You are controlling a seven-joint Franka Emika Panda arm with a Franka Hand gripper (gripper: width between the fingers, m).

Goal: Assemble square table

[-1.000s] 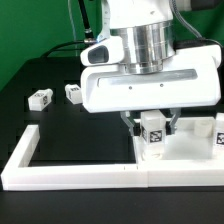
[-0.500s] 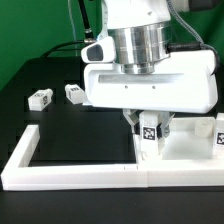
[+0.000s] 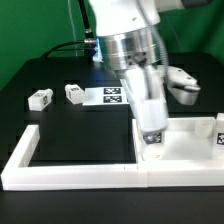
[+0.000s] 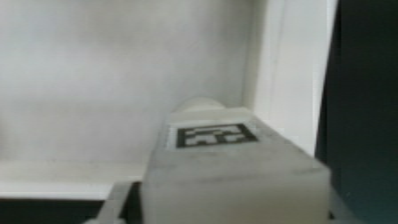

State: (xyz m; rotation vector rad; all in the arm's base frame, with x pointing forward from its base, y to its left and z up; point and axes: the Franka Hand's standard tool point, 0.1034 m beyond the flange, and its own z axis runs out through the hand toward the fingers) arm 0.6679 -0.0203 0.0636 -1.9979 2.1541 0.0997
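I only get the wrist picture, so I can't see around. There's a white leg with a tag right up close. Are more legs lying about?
Observer: Yes, a loose leg and a second loose leg lie on the black table, toward the exterior view's left.
Operator: Any on the slab?
Observer: A third leg stands on the square slab, at the exterior view's right edge.
Operator: Where's mine?
Observer: The gripper holds your leg upright at the slab's corner toward the exterior view's left.

Bare tabletop [image 3: 85,135] between border wall [image 3: 70,174], slab [image 3: 190,147]
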